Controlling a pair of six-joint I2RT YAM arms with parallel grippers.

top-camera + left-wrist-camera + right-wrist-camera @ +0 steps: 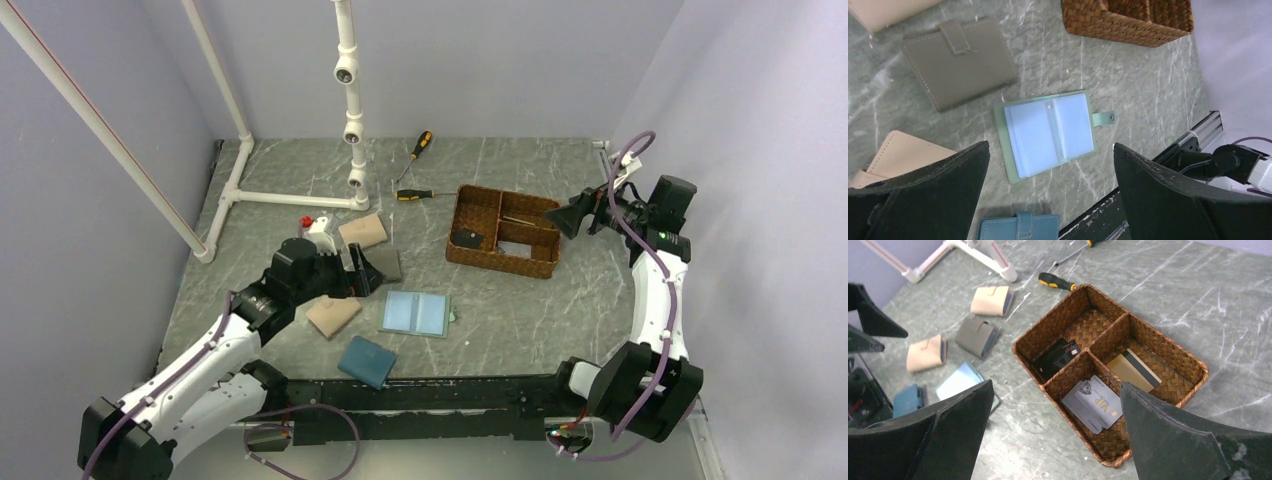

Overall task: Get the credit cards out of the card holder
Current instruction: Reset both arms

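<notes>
Both my jaws stand released: left gripper [1050,146] above the card holder [1048,135], lying open mid-table; right gripper [1056,384] over the basket [1148,330], far right. Its left compartment holds a black card [1055,357], near-right pale cards [1095,405], far-right a tan card [1133,370]. Glare washes out the holder's inside. It looks empty, so I'd inspect closely before withdrawing.

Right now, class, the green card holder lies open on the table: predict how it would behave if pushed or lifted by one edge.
Pushed, the card holder would probably slide, not roll: it lies flat on the smooth table. Lifted by one cover, it likely folds at its centre spine. Thin and apparently empty, it looks light.
</notes>
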